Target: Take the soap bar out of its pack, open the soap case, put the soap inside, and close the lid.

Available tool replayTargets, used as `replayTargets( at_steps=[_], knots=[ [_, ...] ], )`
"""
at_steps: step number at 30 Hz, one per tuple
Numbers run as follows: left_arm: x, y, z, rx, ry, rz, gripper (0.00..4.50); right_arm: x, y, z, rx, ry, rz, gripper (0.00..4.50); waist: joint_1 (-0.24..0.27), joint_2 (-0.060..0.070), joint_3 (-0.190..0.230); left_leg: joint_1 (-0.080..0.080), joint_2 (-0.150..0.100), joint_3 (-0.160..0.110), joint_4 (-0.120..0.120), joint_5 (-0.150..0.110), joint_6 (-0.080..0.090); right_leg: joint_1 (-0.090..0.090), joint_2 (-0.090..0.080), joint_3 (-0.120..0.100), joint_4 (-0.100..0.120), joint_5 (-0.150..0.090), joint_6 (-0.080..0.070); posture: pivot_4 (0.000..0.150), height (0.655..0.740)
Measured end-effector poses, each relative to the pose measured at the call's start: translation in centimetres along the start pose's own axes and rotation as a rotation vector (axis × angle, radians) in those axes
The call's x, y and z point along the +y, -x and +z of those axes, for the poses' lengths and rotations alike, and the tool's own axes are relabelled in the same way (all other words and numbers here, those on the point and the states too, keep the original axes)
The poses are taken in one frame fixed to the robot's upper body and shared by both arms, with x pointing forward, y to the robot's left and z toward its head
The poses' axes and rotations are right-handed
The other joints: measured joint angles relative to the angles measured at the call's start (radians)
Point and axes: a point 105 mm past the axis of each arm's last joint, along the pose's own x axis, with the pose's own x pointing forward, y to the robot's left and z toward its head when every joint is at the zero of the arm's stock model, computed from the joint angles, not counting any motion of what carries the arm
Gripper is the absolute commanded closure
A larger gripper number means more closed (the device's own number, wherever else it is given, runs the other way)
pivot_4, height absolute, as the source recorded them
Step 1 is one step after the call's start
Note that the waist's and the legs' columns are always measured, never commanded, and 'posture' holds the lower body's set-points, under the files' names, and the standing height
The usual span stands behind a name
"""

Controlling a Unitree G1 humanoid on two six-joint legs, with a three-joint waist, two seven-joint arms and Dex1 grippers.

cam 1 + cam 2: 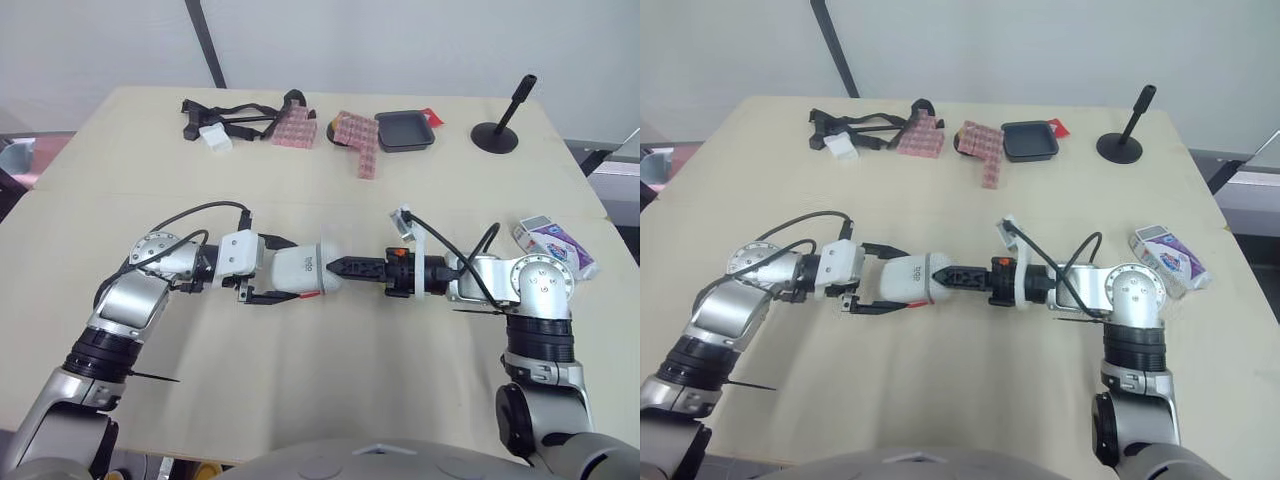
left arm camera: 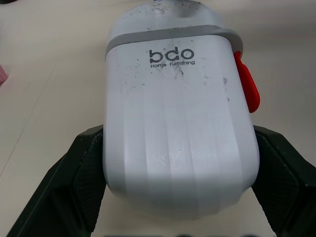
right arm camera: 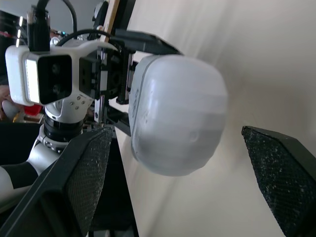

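Above the table (image 1: pixel 330 190), the left gripper (image 1: pixel 297 272) grasps a white soap case (image 2: pixel 177 123) by its sides, black fingers (image 2: pixel 74 182) pressed against it, lid closed. The right gripper (image 1: pixel 347 268) meets the case end-on, its fingers (image 3: pixel 84 182) spread wide on either side of the rounded end. The soap pack (image 1: pixel 555 245) lies near the table's right edge, well apart.
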Motion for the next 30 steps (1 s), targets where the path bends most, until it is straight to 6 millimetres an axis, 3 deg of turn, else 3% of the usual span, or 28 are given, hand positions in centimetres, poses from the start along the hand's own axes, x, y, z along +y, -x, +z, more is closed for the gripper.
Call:
replayTargets(
  at_steps=[4, 12, 23, 30],
  knots=[
    [0.0, -0.1, 0.2, -0.006, 0.0, 0.002, 0.98, 0.3, -0.3, 0.2, 0.004, -0.002, 0.015, 0.0, 0.0, 0.0, 0.0, 0.0, 0.0, 0.0, 0.0, 0.0, 0.0, 0.0, 0.0, 0.0, 0.0, 0.0, 0.0, 0.15, 0.74],
    [0.3, -0.1, 0.5, -0.015, -0.012, 0.009, 0.98, 0.1, 0.0, 0.9, -0.028, -0.019, 0.017, 2.4, 0.001, 0.0, 0.0, -0.002, -0.001, 0.0, 0.0, 0.0, 0.0, 0.0, 0.0, 0.0, 0.0, 0.0, 0.0, 0.15, 0.74],
    [0.3, -0.3, 0.7, -0.032, -0.012, 0.011, 0.98, 0.6, 1.0, 0.0, -0.061, -0.076, 0.064, 2.42, 0.004, 0.0, 0.0, -0.004, -0.001, 0.0, 0.0, 0.0, 0.0, 0.0, 0.0, 0.0, -0.001, 0.0, 0.0, 0.15, 0.74],
    [0.2, -0.3, 0.9, -0.047, -0.043, 0.008, 0.98, -0.6, 4.4, 0.5, -0.111, -0.03, -0.104, 2.42, 0.008, 0.0, 0.0, -0.005, -0.002, 0.0, 0.0, 0.0, 0.0, -0.001, 0.0, 0.0, -0.002, 0.0, 0.0, 0.15, 0.74]
  ],
)
